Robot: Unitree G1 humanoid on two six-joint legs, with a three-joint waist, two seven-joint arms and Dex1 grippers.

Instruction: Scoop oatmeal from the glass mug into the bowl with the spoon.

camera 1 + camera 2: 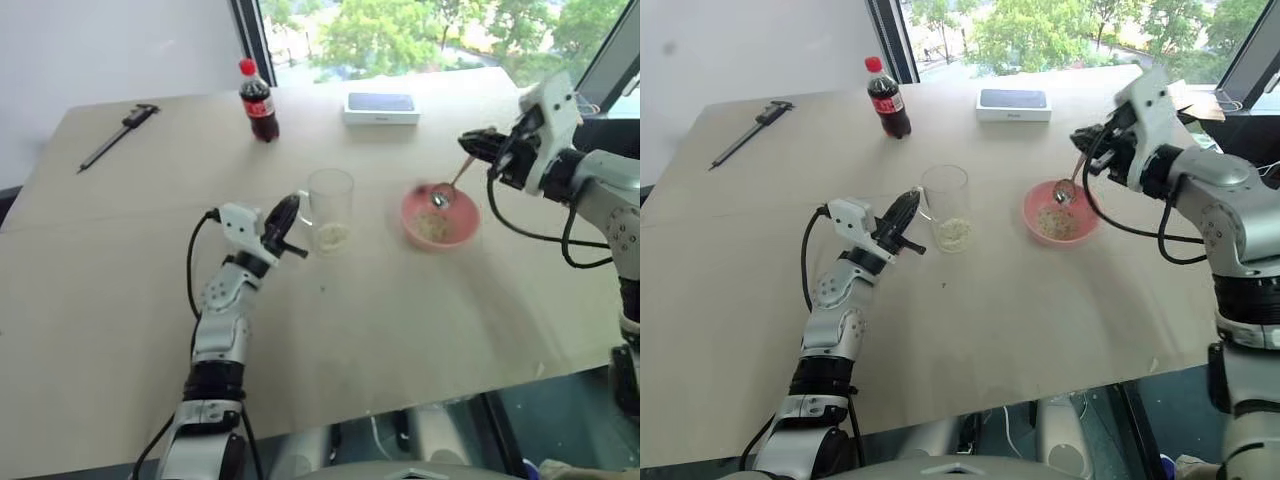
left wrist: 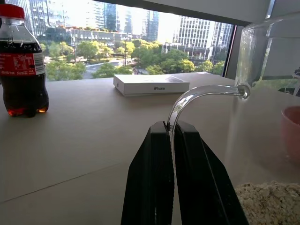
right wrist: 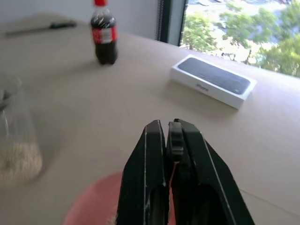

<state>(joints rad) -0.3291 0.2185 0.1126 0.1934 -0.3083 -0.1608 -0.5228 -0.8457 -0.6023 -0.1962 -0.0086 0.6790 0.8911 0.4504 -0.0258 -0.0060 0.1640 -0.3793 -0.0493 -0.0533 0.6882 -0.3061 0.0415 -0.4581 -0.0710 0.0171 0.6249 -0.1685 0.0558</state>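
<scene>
The right gripper [image 1: 1083,135], fingers clenched on the shiny silver metal spoon [image 1: 1070,180], is scooping pale flaky oatmeal [image 1: 1055,222] from the small round pink bowl [image 1: 1035,205]. The left gripper [image 1: 912,205], fingers pinching the handle, steadies the clear glass mug [image 1: 945,205] on the surface. Next, I judge, the spoon must swing over and tip into the mug.

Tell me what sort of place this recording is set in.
Probably a high-rise office or lab: a plain table stands against large windows overlooking trees and city towers, with a caliper and a phone box lying about.

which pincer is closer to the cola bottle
Left, judging by the eye views. The left pincer is clamped on the glass mug's handle, in front of the cola bottle. The right pincer holds the spoon over the bowl, farther off to the bottle's right.
</scene>
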